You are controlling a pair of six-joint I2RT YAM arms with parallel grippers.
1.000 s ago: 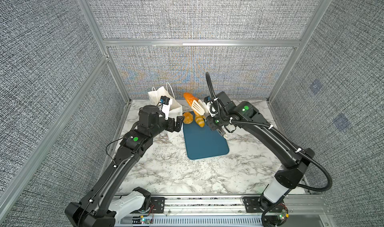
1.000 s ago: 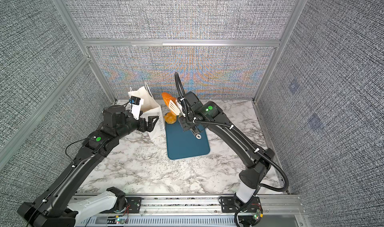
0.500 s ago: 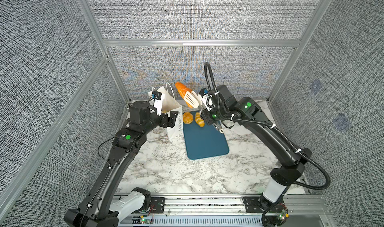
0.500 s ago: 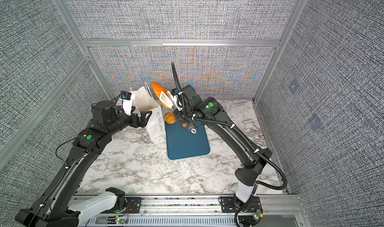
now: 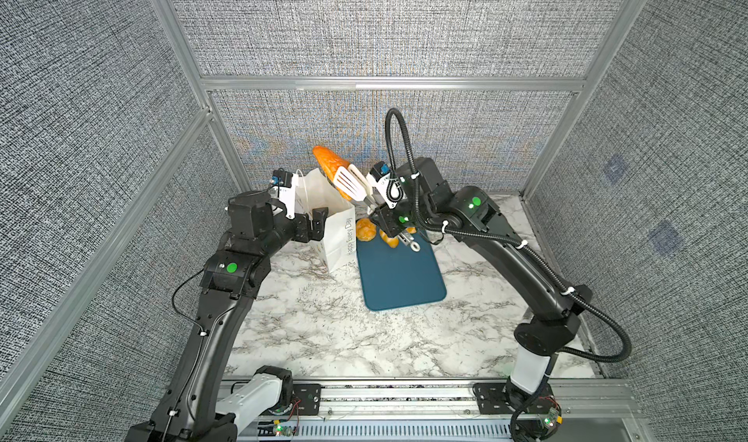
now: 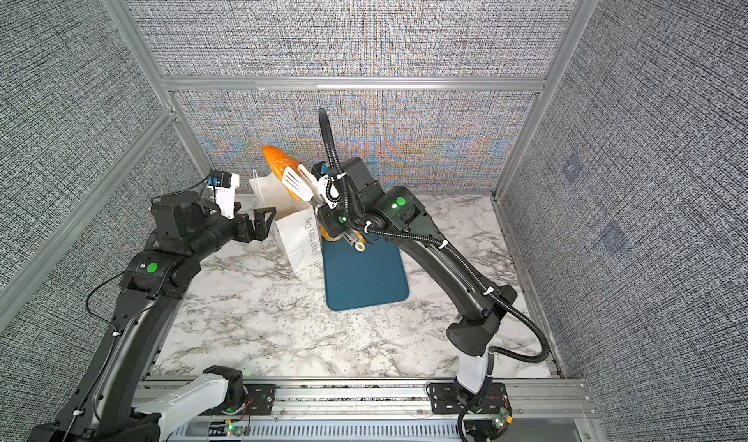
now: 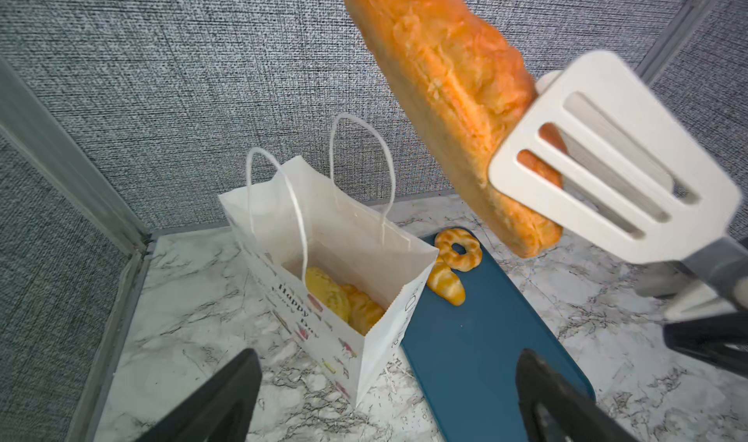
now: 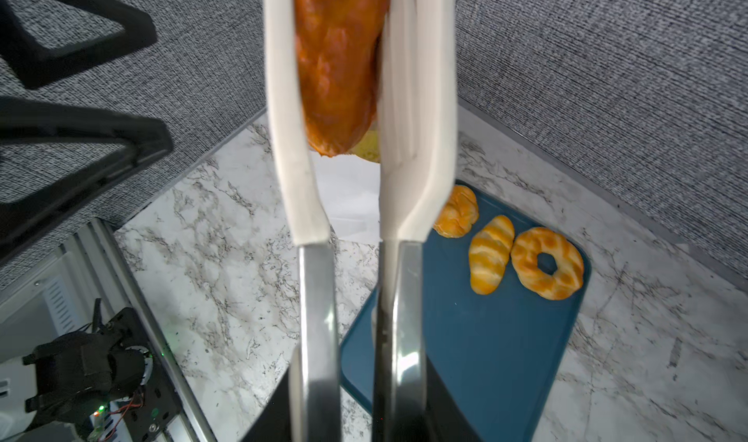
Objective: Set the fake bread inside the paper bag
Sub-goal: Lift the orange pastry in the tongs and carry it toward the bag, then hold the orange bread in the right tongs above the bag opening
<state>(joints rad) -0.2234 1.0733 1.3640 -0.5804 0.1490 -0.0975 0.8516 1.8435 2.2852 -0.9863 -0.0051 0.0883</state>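
**Long loaf pinched in tongs above the bag mouth**

The right gripper (image 5: 387, 222) is closed on the metal arms of the tongs (image 5: 350, 183). Their white slotted blades clamp a long loaf (image 5: 330, 168) near its lower end. The loaf hangs tilted over the open paper bag (image 5: 338, 233), with most of its length sticking up past the blades. The left gripper (image 6: 265, 222) stands fully open just beside the bag and holds nothing.

The loaf is glossy, golden-orange and crusty in relief. It looks light and fairly stiff, probably moulded foam or plastic. The smooth blades on that shiny skin, gripping off-centre, could let it swing or slide out. A hold nearer its middle would be steadier.

The bag is thin white paper and would tip easily. Its cord handles arch over a narrow mouth where the loaf could snag. Several pastries (image 7: 328, 294) already lie inside.

On the smooth teal tray (image 5: 400, 282) on the marbled surface (image 5: 324, 330) remain a ring-shaped piece (image 8: 546, 264), a ridged roll (image 8: 491, 253) and a rounder bun (image 8: 457, 211).
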